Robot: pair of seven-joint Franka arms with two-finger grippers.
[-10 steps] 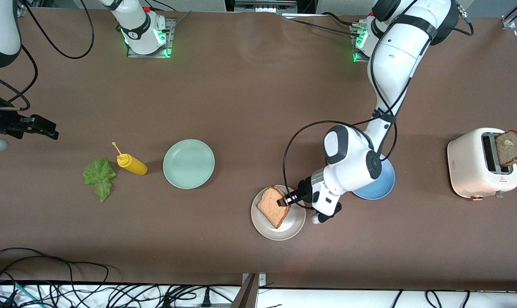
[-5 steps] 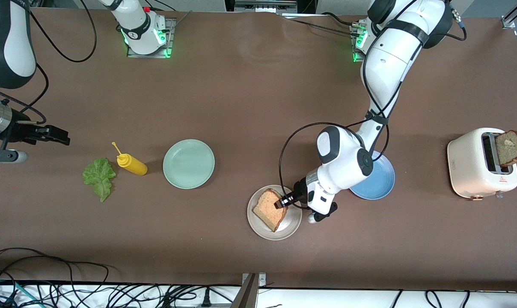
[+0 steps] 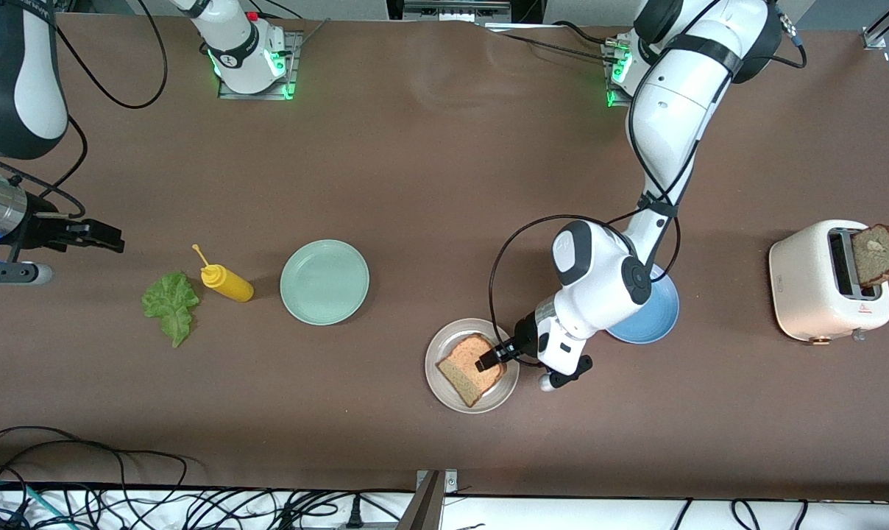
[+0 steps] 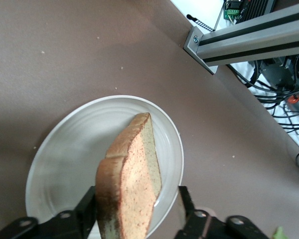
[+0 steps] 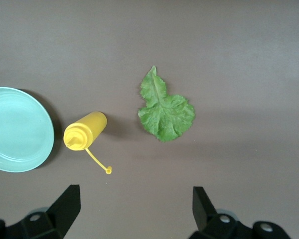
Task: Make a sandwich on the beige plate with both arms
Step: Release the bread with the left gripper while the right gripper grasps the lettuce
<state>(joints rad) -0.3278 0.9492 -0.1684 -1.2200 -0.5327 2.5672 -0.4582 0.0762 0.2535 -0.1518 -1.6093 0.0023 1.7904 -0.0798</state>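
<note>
A slice of brown toast rests tilted on the beige plate, near the front camera's edge of the table. My left gripper is open around the slice. One finger touches the crust and the other stands clear of it. A green lettuce leaf lies flat on the table toward the right arm's end. My right gripper hangs open and empty over the bare table beside the leaf. A second toast slice sticks out of the white toaster.
A yellow squeeze bottle lies between the lettuce and a mint-green plate. A blue plate sits partly under the left arm, beside the beige plate. Cables run along the table's edge nearest the front camera.
My left gripper has opened and let the toast go, and the slice has tipped lower onto the beige plate. My right gripper has drifted a little toward the lettuce.
</note>
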